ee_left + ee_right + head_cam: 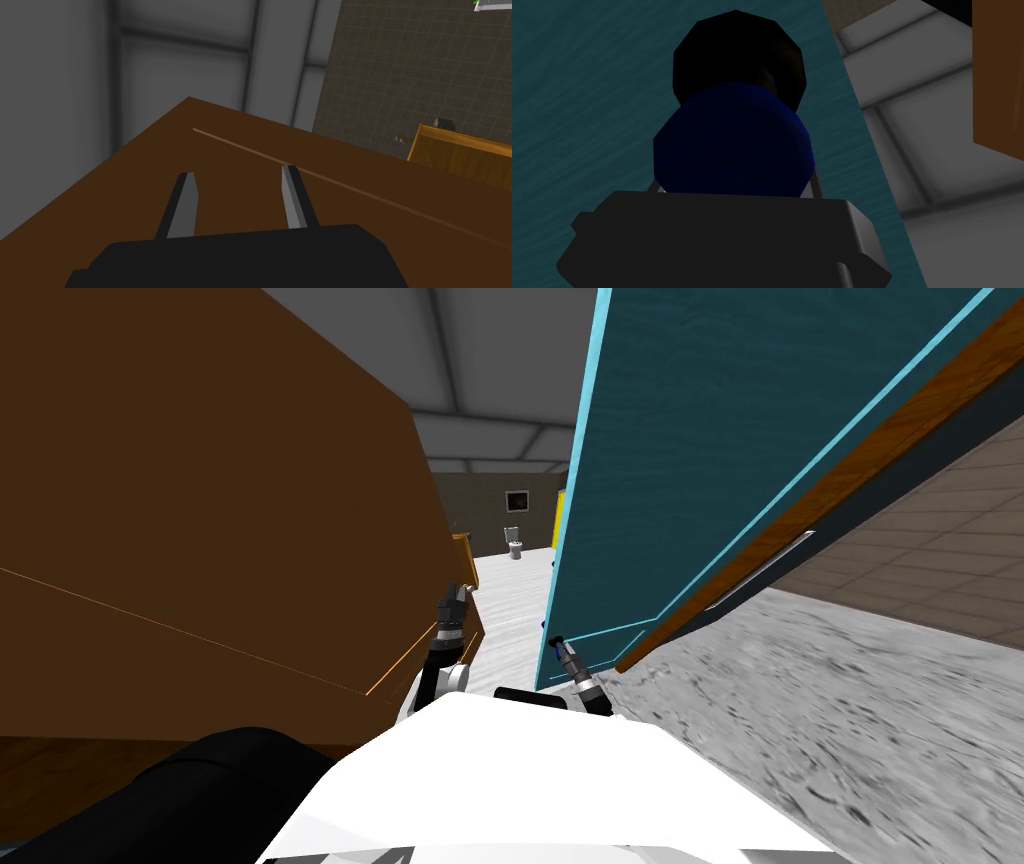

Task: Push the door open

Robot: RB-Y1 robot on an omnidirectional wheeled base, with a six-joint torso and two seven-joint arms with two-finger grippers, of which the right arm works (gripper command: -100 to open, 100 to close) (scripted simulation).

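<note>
Right wrist view: a faceted dark-blue knob point(732, 140) on the grained teal door point(587, 100), pinched by the right gripper point(735, 186). Blades spread, the left gripper point(240, 187) faces a brown panel point(350, 170)

This is the inside of a house, at a doorway between rooms. A tall teal door with a pale blue edge point(720, 418) fills the upper right of the head view and carries a dark blue round knob point(732, 140). A broad brown wooden panel point(180, 488) takes the left side. Between them, in the middle of the frame, a further room shows a small white toilet-shaped fixture point(514, 544) on a pale floor, which suggests a bathroom. Above the fixture, a small dark framed picture point(517, 500) hangs on a dark tiled wall point(480, 503). A grey panelled ceiling point(480, 378) runs across the top centre, and grey speckled flooring point(850, 708) spreads over the lower right.
</note>
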